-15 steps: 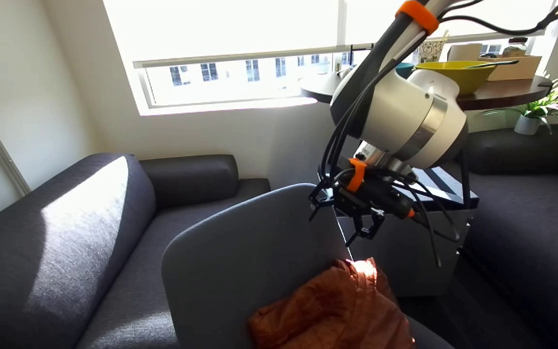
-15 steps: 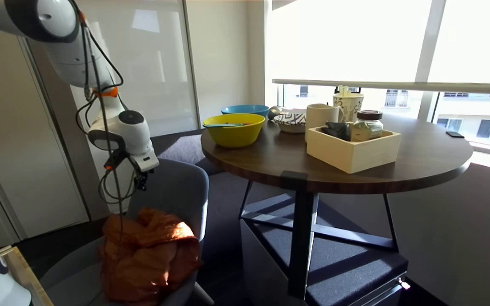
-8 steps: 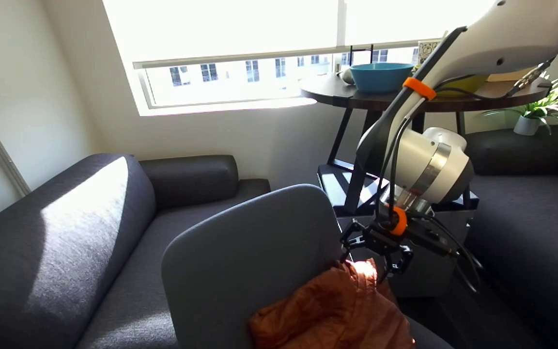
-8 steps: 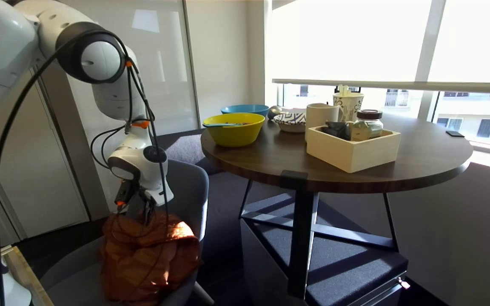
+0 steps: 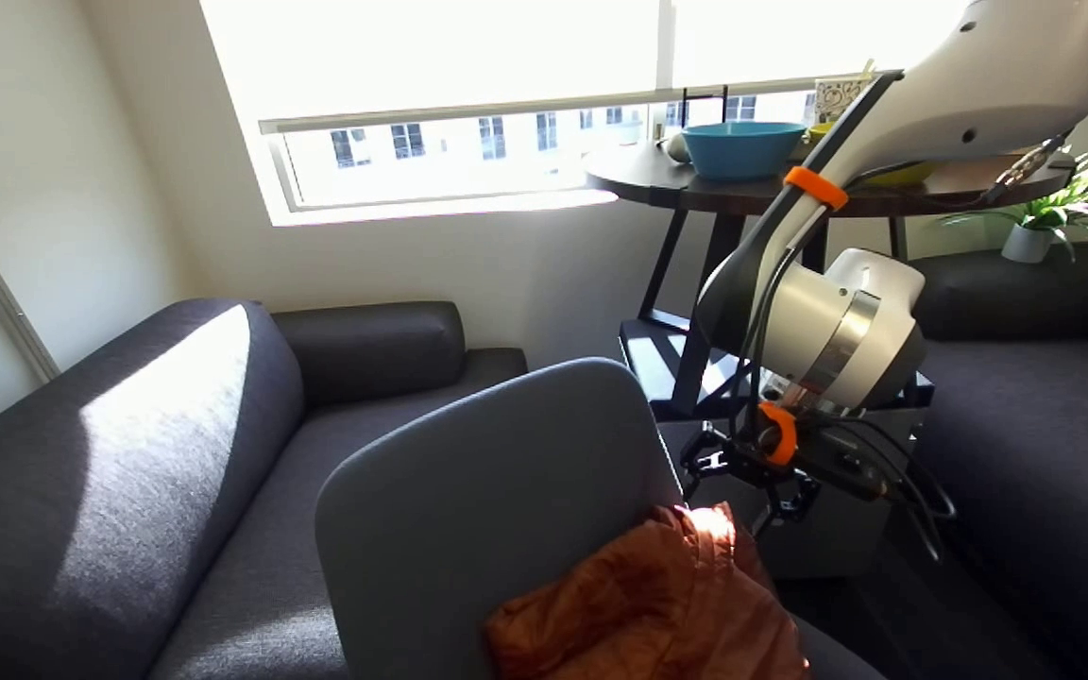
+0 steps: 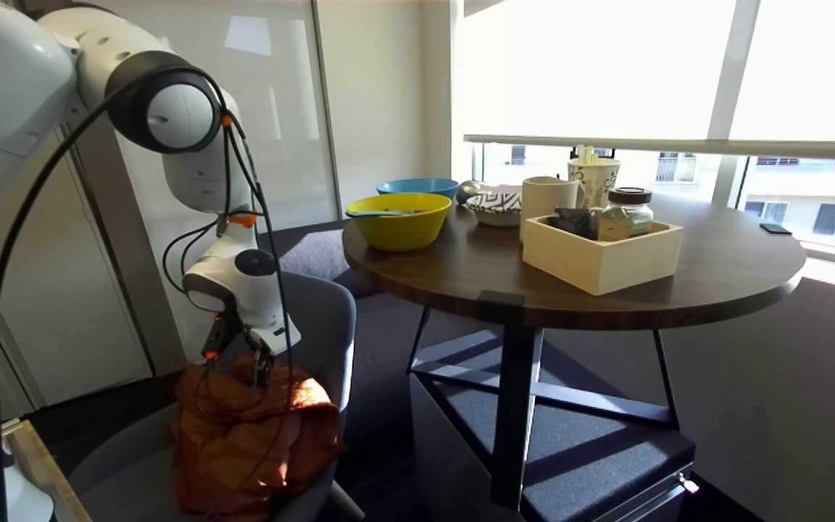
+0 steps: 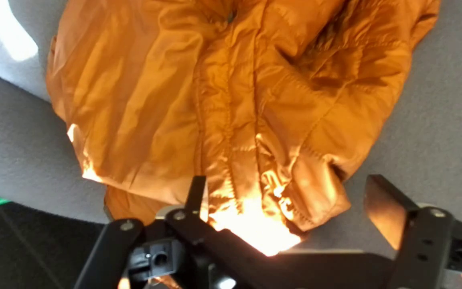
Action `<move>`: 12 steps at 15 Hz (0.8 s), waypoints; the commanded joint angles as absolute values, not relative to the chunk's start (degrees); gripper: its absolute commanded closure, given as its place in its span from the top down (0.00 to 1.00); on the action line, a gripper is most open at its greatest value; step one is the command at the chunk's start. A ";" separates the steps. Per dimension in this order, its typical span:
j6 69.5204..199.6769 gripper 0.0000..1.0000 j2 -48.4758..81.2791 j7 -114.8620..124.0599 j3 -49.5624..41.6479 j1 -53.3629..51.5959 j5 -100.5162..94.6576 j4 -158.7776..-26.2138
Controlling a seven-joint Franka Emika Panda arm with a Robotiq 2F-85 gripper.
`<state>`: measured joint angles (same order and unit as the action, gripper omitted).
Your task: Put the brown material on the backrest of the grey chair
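The brown material is an orange-brown quilted jacket (image 5: 657, 604), crumpled on the seat against the backrest of the grey chair (image 5: 478, 491). The jacket (image 6: 258, 435) and chair (image 6: 323, 312) also show in an exterior view. My gripper (image 5: 725, 508) is open and points down above the jacket's upper edge, beside the backrest's side edge. In the wrist view the gripper (image 7: 287, 188) has its fingers wide apart. The sunlit end of the jacket (image 7: 231, 100) lies between and beyond them, and nothing is clamped. The exact height gap cannot be told.
A round dark table (image 6: 446, 275) stands beside the chair, holding a yellow bowl (image 6: 401, 223), a blue bowl (image 5: 742, 151) and a wooden box (image 6: 602, 254). A dark cushioned cabinet (image 6: 606, 464) is under it. A grey sofa (image 5: 251, 529) stands behind the chair. Cables hang from the arm.
My gripper has come down from beside the upper backrest to just above the jacket, then shifted slightly and tilted over the last half second. The jacket and chair have not moved.
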<state>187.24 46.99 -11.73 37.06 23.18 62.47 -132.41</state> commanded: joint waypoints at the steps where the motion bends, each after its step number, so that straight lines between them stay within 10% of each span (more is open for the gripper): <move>1: 194.34 1.00 51.39 -11.03 36.57 22.95 62.94 -130.62; 12: 206.36 0.88 64.59 -7.26 37.36 26.12 57.11 -122.26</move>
